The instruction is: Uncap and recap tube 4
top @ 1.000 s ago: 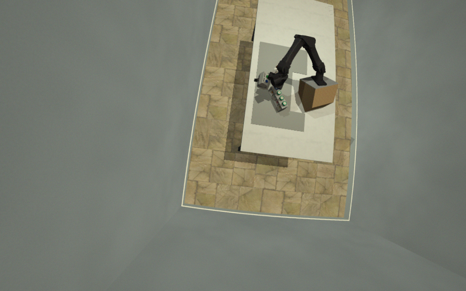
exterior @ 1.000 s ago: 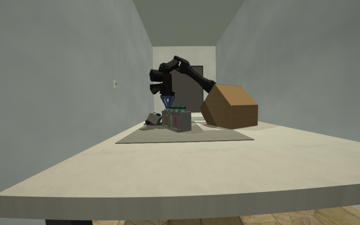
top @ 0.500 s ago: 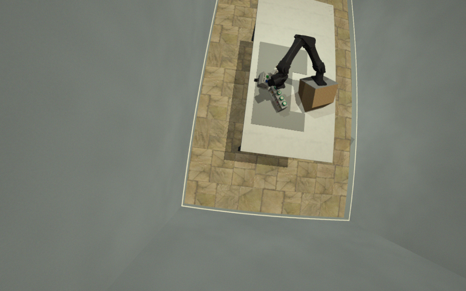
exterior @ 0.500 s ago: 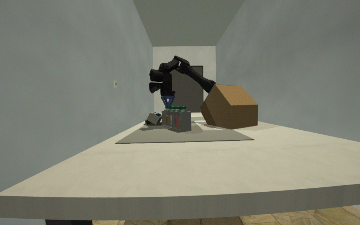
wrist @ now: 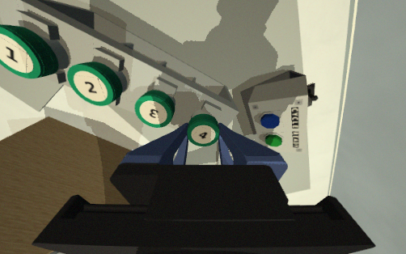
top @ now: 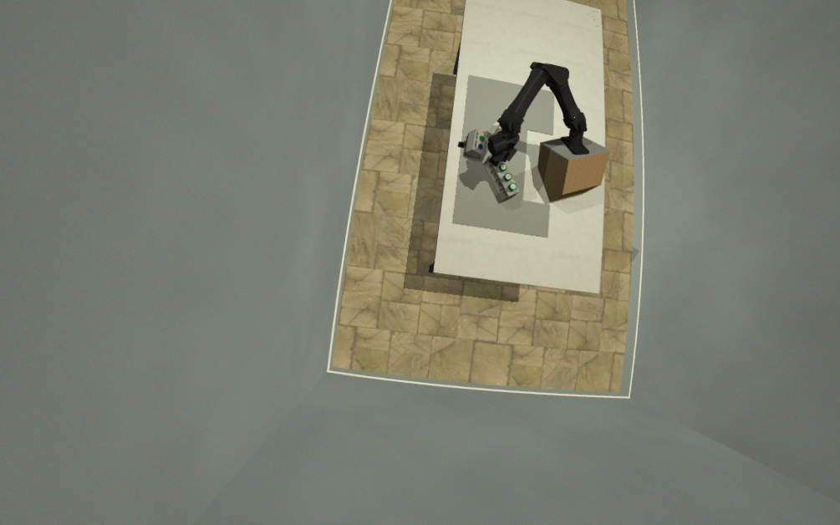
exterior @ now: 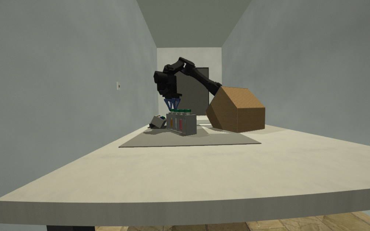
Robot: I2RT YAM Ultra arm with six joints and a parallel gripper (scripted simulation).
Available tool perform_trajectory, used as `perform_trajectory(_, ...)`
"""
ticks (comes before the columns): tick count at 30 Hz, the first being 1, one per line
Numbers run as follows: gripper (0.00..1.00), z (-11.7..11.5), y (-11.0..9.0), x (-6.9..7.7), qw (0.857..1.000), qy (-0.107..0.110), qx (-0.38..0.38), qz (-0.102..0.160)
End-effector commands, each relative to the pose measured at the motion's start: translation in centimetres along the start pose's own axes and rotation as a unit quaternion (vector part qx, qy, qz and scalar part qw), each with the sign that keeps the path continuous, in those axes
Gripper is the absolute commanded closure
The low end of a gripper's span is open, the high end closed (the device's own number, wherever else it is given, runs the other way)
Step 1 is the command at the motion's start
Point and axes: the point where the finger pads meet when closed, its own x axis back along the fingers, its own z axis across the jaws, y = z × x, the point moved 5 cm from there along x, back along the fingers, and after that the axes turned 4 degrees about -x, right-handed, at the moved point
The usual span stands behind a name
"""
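In the wrist view my gripper (wrist: 203, 127) is shut on the green cap marked 4 (wrist: 203, 134), with a blue finger on each side. The cap stands at the end of the row with caps 3 (wrist: 153, 110), 2 (wrist: 90, 85) and 1 (wrist: 11, 50) on the decapping station. In the exterior view the fingertips (exterior: 172, 108) point straight down at the left end of the station (exterior: 181, 123), level with the other cap tops. I cannot tell how far cap 4 is screwed on. From above, the gripper (top: 496, 156) covers that end of the station (top: 502, 180).
The sloping key desk (wrist: 280, 117) lies just beyond cap 4, with the blue CYCLE key (wrist: 269, 120) and the green READY key (wrist: 273, 140). It also shows in the top view (top: 476, 145). A brown box (top: 569, 168) carries the arm's base beside the station.
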Motion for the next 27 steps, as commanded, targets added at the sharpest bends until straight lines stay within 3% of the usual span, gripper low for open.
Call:
perform_trajectory(1,1.00,-0.42,1.00,1.71,0.991,-0.010,0.130,-0.023)
perform_trajectory(6,1.00,-0.50,1.18,1.74,0.979,-0.014,0.200,-0.026)
perform_trajectory(10,1.00,-0.51,1.16,1.75,0.955,-0.016,0.297,-0.024)
perform_trajectory(15,1.00,-0.50,1.13,1.76,0.910,-0.019,0.414,-0.022)
perform_trajectory(20,1.00,-0.50,1.10,1.78,0.851,-0.021,0.524,-0.019)
perform_trajectory(27,1.00,-0.50,1.10,1.78,0.845,-0.021,0.534,-0.019)
